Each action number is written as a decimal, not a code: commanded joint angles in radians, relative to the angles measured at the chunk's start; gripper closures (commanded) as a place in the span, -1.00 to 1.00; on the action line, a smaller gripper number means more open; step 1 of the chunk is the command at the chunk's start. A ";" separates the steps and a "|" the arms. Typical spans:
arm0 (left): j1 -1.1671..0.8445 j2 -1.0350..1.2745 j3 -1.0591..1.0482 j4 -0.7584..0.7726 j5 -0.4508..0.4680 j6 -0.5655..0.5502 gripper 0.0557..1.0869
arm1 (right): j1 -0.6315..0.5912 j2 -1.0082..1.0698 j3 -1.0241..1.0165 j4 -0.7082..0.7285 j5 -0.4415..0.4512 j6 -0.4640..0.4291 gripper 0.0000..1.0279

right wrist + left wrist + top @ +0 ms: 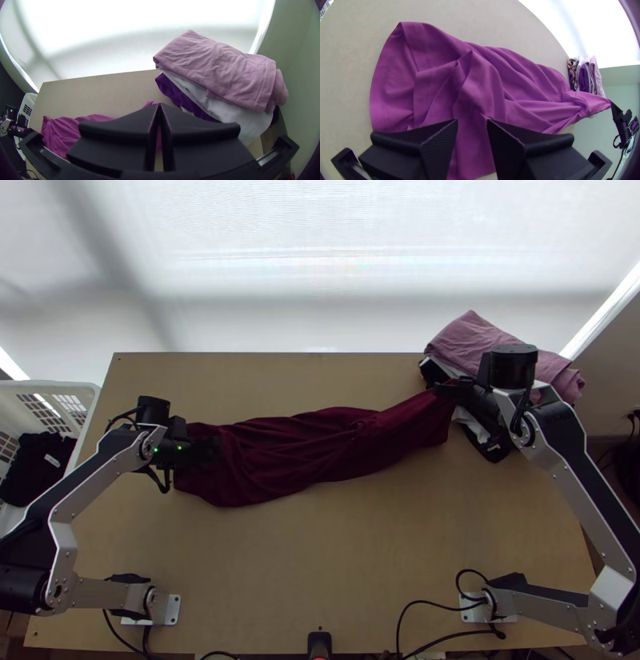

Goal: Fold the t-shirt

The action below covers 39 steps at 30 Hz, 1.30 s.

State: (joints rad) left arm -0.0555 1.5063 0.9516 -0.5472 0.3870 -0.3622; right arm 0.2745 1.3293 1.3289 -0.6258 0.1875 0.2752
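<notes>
While the right gripper point(159, 105) is clamped on one corner of the t-shirt point(296, 448), the left gripper point(472, 120) has its fingers apart over the wide, rumpled end; can't tell if they touch cloth. Shirt runs from under the left gripper across to the right one, long and bunched, creased lengthwise, tip drawn up into a point at the right gripper. Which part is pinched: unclear.

Step in hand looks like spreading/straightening before any fold; judged early. Next move likely calls for the left gripper to close on an edge or corner below it, then both to pull the shirt flat. Risk: grabbing a mid-cloth crease instead.

Clothes pile point(216, 70) just beside the right gripper. Basket point(56, 386) outward of the left gripper, dark cloth point(28, 480) inside with small pale label point(52, 460); no legible writing, no brand noted.
</notes>
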 commanded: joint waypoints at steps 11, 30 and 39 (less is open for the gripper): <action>-0.014 0.077 0.026 0.070 -0.037 0.045 0.03 | 0.002 -0.024 -0.007 0.005 0.013 -0.013 0.95; -0.024 0.158 0.113 0.072 -0.039 0.045 -0.08 | 0.002 -0.016 -0.011 0.012 0.013 -0.013 0.95; -0.037 0.172 0.116 0.099 -0.043 0.045 -0.06 | 0.005 -0.015 -0.014 0.012 0.013 -0.013 0.95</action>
State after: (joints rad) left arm -0.0807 1.6569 1.0458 -0.4606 0.3538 -0.3321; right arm 0.2745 1.3293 1.3285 -0.6254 0.1875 0.2752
